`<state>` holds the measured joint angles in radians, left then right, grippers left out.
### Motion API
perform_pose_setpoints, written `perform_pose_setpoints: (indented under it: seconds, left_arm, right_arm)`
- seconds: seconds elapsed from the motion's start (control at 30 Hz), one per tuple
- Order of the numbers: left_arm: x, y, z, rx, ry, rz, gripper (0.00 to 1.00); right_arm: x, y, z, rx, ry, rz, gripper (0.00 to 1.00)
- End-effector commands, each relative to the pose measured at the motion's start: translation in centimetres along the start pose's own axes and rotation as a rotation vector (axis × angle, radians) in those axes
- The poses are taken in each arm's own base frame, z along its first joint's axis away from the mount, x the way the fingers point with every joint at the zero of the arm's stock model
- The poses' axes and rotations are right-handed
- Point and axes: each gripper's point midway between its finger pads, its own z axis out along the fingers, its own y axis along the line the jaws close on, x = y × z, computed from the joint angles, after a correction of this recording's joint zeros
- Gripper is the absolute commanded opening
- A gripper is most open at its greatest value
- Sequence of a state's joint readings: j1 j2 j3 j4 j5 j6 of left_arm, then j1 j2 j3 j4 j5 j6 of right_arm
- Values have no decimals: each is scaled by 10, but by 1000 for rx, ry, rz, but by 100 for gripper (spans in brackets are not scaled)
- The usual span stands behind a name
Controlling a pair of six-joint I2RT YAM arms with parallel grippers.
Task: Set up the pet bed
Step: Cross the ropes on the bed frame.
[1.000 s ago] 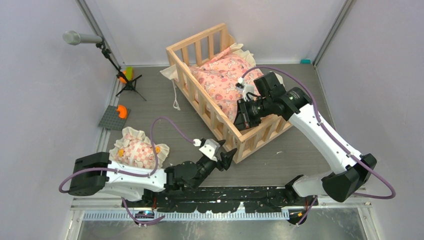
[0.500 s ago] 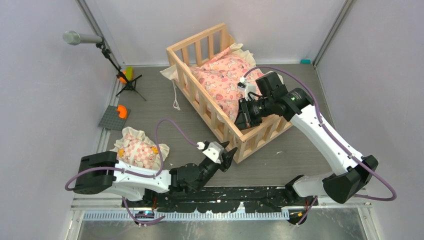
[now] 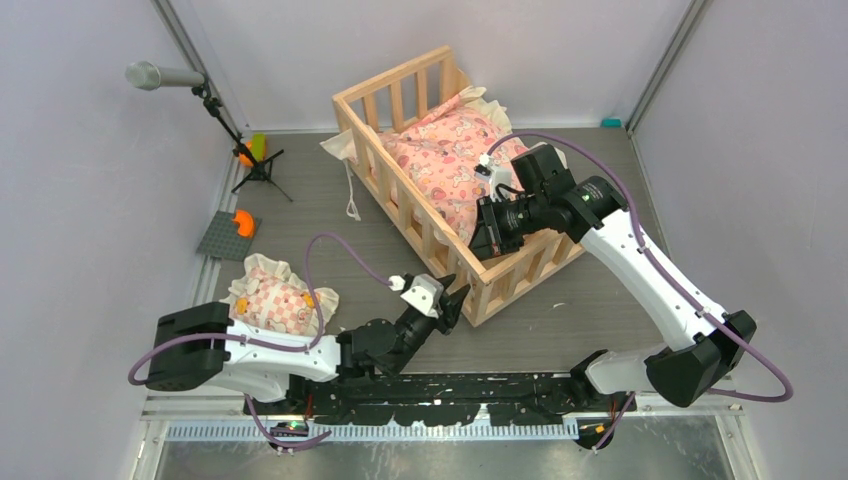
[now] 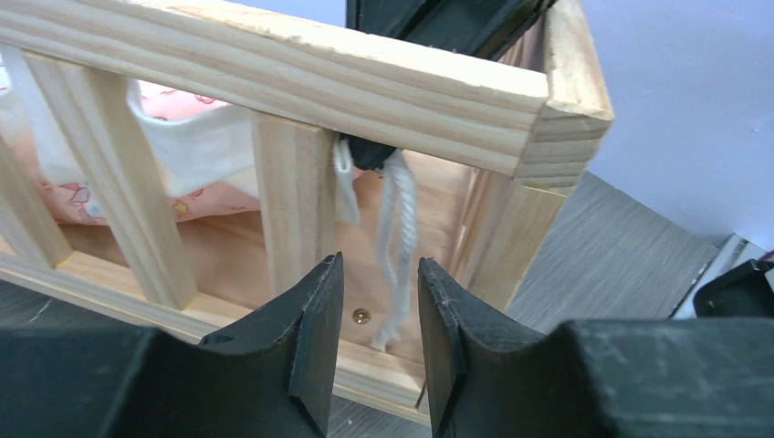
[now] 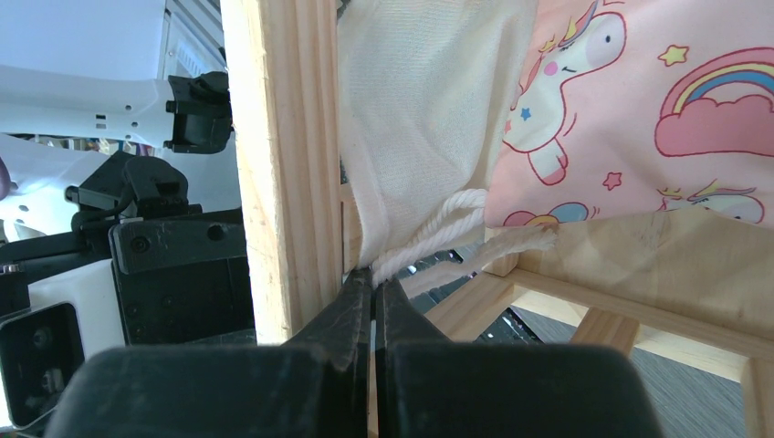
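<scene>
Tying cushion [image 5: 639, 109] into pet bed [image 4: 274, 68]: right pincer [image 5: 372, 287] pinched its cord [image 4: 399, 210]; left pincer [image 4: 379, 274], spread, likely needed to grip it just ahead.

The grey table [image 3: 590, 320] holds the wooden pet bed [image 3: 391, 76] at the back, a frilled pillow [image 3: 275, 300] front left, a microphone stand [image 3: 258, 172] far left.

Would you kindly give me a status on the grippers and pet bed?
Left gripper open, outside the pet bed, at corner slats. Right gripper shut on white tie cord inside. Unicorn cushion in bed. Railing between grippers.
</scene>
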<state>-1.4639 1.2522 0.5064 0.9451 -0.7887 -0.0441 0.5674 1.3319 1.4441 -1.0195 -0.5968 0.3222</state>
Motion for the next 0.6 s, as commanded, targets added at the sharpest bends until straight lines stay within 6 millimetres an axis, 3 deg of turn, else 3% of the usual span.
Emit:
perform_pose_setpoints:
  seconds: [0.0,0.57]
  left_arm:
    - [-21,-12,2,47,-56,-83,38]
    - [-16,-19,19,21,-50,-24,35]
  right_arm:
    - [25,24,6,-141,119,46,0]
    - [28,24,5,-140,117,46,0]
